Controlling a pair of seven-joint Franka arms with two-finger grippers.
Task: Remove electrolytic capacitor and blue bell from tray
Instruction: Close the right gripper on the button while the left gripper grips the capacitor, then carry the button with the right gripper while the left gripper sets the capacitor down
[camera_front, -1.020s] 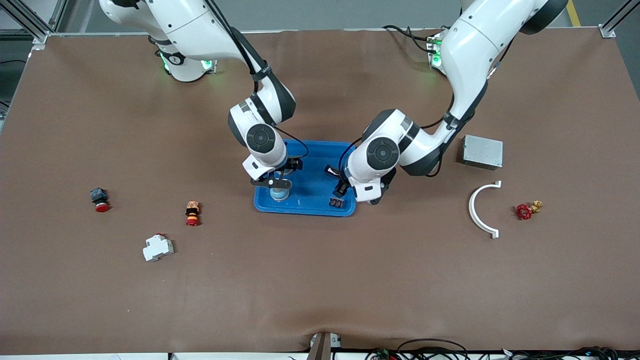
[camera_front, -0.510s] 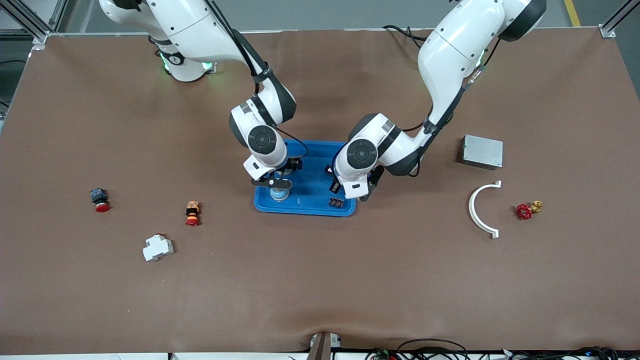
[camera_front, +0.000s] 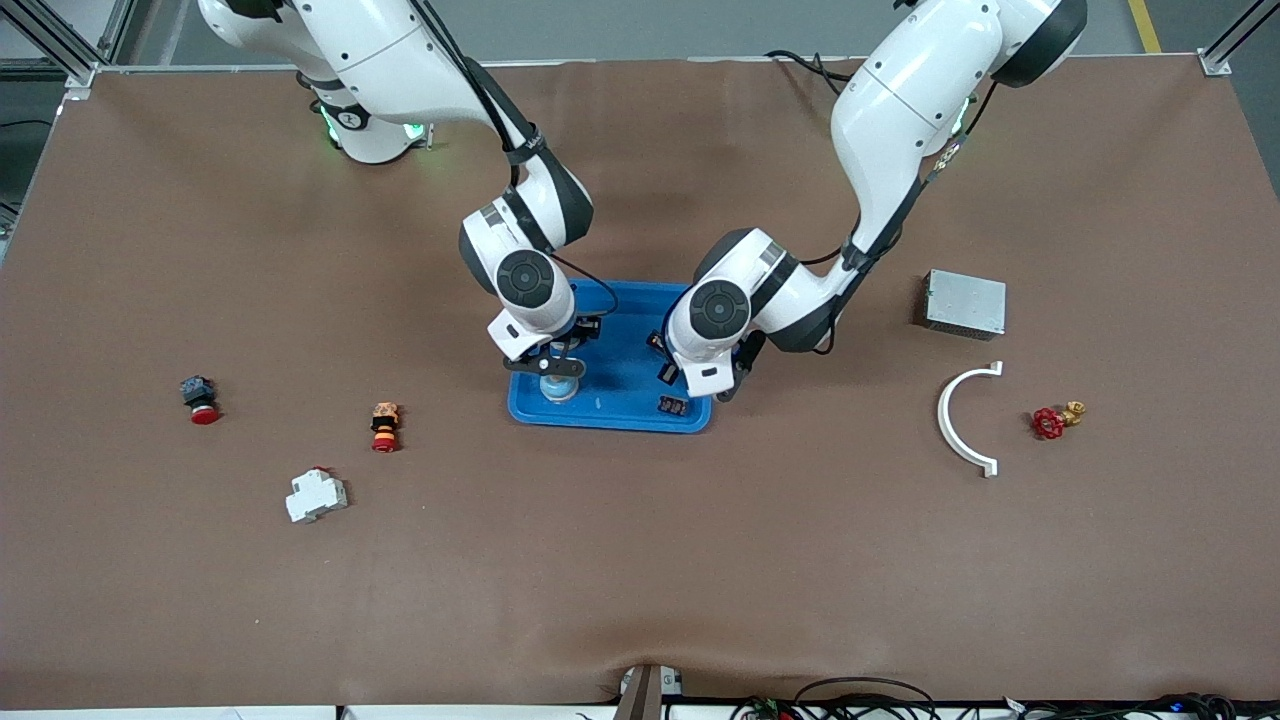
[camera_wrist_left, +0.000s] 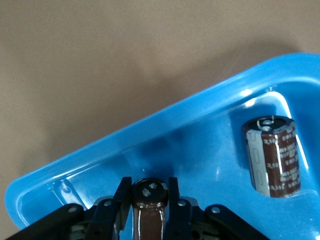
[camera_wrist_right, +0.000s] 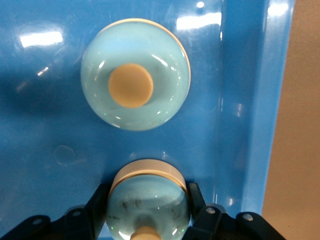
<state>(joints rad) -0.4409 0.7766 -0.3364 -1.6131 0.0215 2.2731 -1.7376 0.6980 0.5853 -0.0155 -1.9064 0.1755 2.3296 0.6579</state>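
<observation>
Two end effectors work inside the tray (camera_front: 620, 400) at frame centre. Left wrist view: left end effector (camera_wrist_left: 149, 210) clenched on a capacitor (camera_wrist_left: 148, 212). Right wrist view: right end effector (camera_wrist_right: 148, 212) clenched on a bell (camera_wrist_right: 148, 210). Lift both vertically to clear the rim.

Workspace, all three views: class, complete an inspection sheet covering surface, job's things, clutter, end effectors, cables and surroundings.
Surface: brown table mat.
Job's things: blue tray holding gripped capacitor, loose capacitor, gripped bell, loose bell.
Clutter: red push button, orange button and white breaker toward the right arm's end; grey box, white curved bracket and red valve toward the left arm's end.
End effectors: left end effector shut on gripped capacitor; right end effector shut on gripped bell.
Cables: black arm cables; edge cables.
Surroundings: metal frame post.
</observation>
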